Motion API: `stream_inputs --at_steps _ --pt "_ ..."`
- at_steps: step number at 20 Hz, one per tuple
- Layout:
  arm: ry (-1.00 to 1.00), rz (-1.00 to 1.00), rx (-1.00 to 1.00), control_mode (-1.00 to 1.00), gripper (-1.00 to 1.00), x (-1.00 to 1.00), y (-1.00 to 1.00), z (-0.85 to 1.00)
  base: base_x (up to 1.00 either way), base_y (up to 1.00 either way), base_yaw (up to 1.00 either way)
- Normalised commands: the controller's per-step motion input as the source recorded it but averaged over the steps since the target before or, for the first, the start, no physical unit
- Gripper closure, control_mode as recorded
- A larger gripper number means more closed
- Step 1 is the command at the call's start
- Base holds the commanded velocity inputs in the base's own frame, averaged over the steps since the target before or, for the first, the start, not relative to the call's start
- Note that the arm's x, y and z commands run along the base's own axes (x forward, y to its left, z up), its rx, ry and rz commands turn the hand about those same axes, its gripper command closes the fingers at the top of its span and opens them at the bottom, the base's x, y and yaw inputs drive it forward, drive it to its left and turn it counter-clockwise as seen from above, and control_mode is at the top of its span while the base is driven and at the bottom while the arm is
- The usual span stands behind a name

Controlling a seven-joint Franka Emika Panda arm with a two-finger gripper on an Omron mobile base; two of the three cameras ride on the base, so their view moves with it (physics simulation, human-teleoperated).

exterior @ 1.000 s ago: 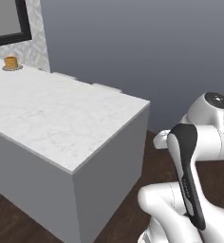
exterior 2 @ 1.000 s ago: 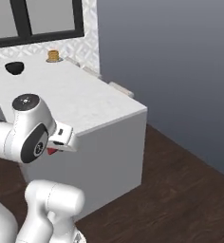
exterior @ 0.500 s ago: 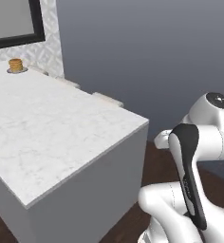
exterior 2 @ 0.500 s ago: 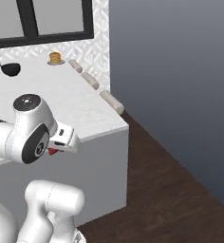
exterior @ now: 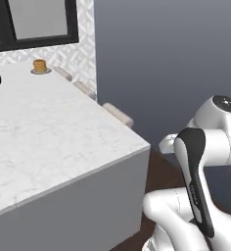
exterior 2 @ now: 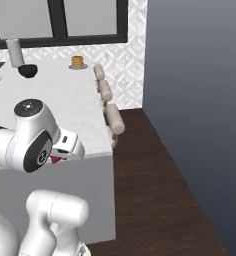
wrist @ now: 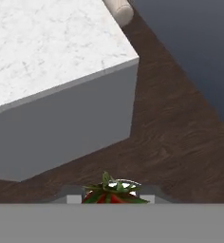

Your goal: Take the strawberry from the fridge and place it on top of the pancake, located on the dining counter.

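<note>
The strawberry (wrist: 111, 192), red with green leaves, sits between my gripper's (wrist: 111, 199) fingertips, which are shut on it. A sliver of its red (exterior 2: 55, 159) peeks out under the hand in the right base view. The hand hovers over the dark floor, beside the near corner of the white marble dining counter (wrist: 47, 42). Far back on that counter (exterior: 49, 127), near the wall, the small golden pancake (exterior: 39, 65) rests on a plate, and from the right side the pancake (exterior 2: 78, 61) stands below the window. The fridge is out of view.
Beige cylindrical stool tops (exterior 2: 111, 107) line the counter's right edge (exterior: 118, 113). A black bowl (exterior 2: 27, 70) and a grey cylinder (exterior 2: 15, 52) stand at the counter's back left. Dark wooden floor (exterior 2: 155, 200) runs to the right, up to a dark grey wall.
The whole picture has shifted as the base moved: the counter corner now lies closer and more to the left of the arm. The arm's pose and its hold on the strawberry are unchanged.
</note>
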Motion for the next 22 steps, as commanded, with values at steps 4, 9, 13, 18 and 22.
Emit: stream_inputs --at_steps 4,9,13,18,22 --pt "0.00 0.00 0.00 1.00 1.00 0.00 0.00 0.00 0.21 -1.00 0.30" --pt "0.00 0.00 0.00 1.00 1.00 0.00 0.00 0.00 0.26 -1.00 0.31" --pt "0.00 0.00 0.00 1.00 1.00 0.00 0.00 0.00 0.72 -1.00 0.44" --pt "0.00 0.00 0.00 1.00 1.00 0.00 0.00 0.00 0.85 -1.00 0.47" --pt "0.00 0.00 0.00 1.00 1.00 0.00 0.00 0.00 1.00 -1.00 0.46"
